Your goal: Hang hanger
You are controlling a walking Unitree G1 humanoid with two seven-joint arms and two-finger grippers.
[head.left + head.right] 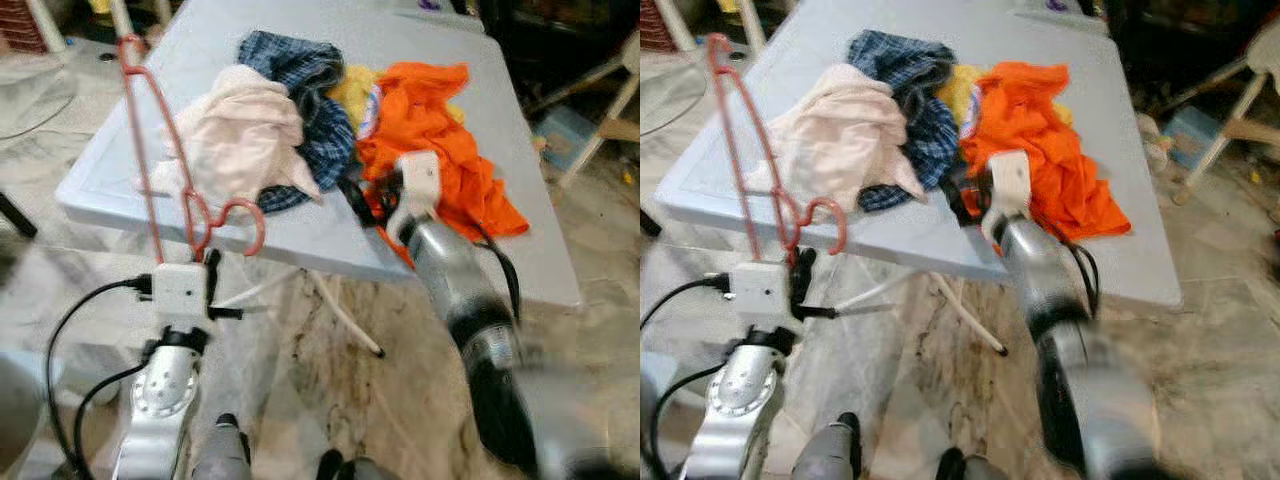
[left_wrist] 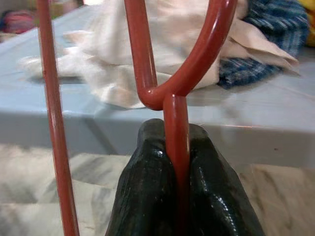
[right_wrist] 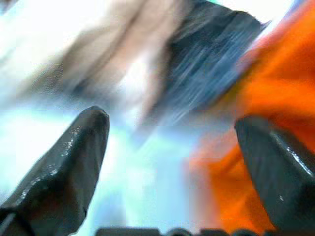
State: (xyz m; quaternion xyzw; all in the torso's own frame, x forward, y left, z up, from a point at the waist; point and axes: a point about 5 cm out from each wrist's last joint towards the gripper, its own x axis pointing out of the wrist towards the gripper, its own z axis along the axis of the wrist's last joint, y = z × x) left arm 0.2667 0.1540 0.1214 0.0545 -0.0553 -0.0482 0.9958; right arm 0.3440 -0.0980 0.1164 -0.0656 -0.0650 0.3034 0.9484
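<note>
On table: four clothes piled
Left gripper: clamped one red hanger
Right gripper: fingers spread, near clothes

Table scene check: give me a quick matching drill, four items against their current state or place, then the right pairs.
Items:
1. red hanger
2. right gripper
3. orange garment
4. blue checked garment

States:
A. open, over the table edge by the clothes
B. between the pale pink garment and the yellow cloth
C. pinched in the left gripper
D. rightmost of the pile

Pairs: 1-C, 2-A, 3-D, 4-B
</note>
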